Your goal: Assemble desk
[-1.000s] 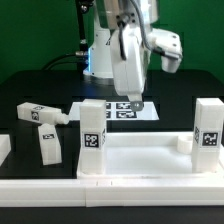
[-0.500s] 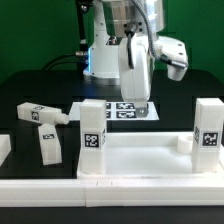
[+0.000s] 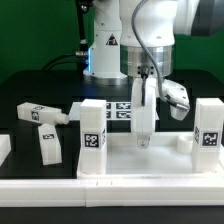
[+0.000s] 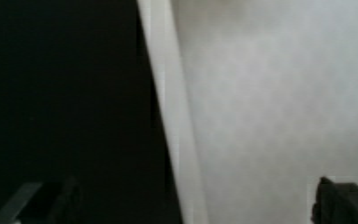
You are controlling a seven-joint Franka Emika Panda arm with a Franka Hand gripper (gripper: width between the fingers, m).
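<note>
Two fingers spread wide, nothing held — I see the gripper (image 3: pixel 145 141) low over the tabletop (image 3: pixel 130 165), straddling its far rim. The nearest loose leg (image 3: pixel 43 113) lies well apart toward the exterior view's left, long axis roughly toward that camera.

Exterior view: bright, even light, but soft and low in detail. The white tabletop (image 3: pixel 130 160) under the gripper (image 3: pixel 143 138) glares, almost featureless against the black table (image 3: pixel 30 75). Wrist view: very close and blurred, half washed-out white, half black, and the fingertips (image 4: pixel 34 200) are just dark smudges.
</note>
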